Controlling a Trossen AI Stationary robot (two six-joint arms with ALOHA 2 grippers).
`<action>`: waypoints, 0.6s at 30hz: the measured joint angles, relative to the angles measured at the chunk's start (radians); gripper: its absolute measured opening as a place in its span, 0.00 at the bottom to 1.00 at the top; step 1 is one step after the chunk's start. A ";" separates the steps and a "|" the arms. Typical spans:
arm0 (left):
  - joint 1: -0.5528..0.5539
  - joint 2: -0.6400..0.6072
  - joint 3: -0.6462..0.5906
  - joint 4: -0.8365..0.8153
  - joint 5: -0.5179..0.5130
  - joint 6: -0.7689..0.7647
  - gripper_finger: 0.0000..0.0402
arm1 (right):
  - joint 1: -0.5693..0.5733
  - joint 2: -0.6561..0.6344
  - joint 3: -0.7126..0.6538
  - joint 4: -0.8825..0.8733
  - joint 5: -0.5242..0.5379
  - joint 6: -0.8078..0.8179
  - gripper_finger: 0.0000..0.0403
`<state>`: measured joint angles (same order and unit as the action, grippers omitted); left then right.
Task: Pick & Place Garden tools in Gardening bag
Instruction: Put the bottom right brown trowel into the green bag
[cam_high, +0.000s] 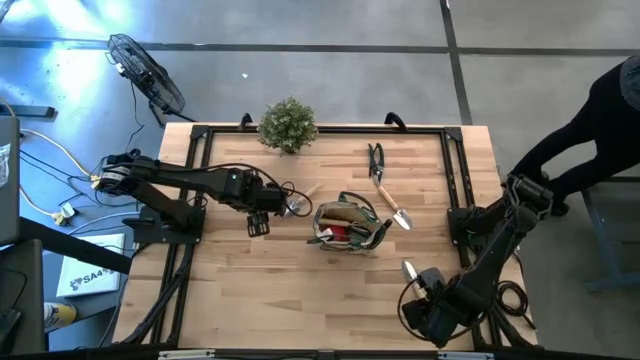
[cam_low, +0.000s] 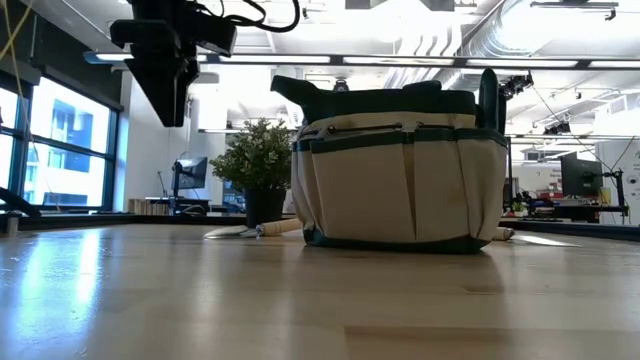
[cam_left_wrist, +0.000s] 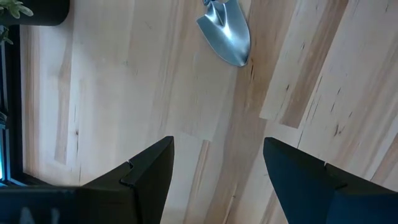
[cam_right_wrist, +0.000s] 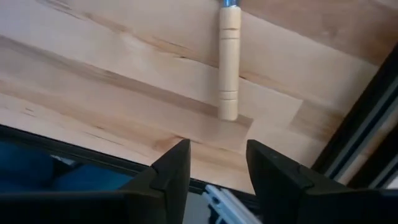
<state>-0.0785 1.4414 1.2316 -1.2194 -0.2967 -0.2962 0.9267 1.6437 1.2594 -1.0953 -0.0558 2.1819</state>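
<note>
The olive and tan gardening bag (cam_high: 348, 226) stands on its base mid-table and also shows in the low view (cam_low: 400, 170). It holds a red piece (cam_high: 340, 233) and several other tools. A wooden-handled trowel (cam_high: 298, 204) lies on the table left of the bag, and its blade (cam_left_wrist: 227, 34) shows ahead of my left gripper (cam_left_wrist: 217, 177). That gripper (cam_high: 268, 205) is open, empty and above the table. My right gripper (cam_high: 425, 287) is open near the table's near edge. It hovers just short of the free end of a second tool's wooden handle (cam_right_wrist: 229, 62). That tool's metal end (cam_high: 408, 269) shows in the high view.
Green-handled pruners (cam_high: 376, 160) and another trowel (cam_high: 392, 207) lie on the table beyond and right of the bag. A potted plant (cam_high: 288, 124) stands at the far edge. A person (cam_high: 600, 130) stands past the table's right side. A black frame (cam_high: 455, 170) runs along the table's edges.
</note>
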 joint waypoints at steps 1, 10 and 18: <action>0.000 0.000 0.000 0.000 0.000 0.000 0.60 | -0.004 0.000 0.000 0.004 0.001 0.011 0.37; 0.000 0.000 0.000 0.000 -0.002 0.000 0.60 | -0.039 0.001 -0.077 0.074 -0.043 0.015 0.37; 0.000 0.000 0.000 0.000 -0.002 0.000 0.60 | -0.051 0.001 -0.186 0.137 -0.076 0.015 0.37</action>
<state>-0.0788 1.4418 1.2317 -1.2198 -0.2989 -0.2958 0.8758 1.6451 1.0731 -0.9587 -0.1320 2.1967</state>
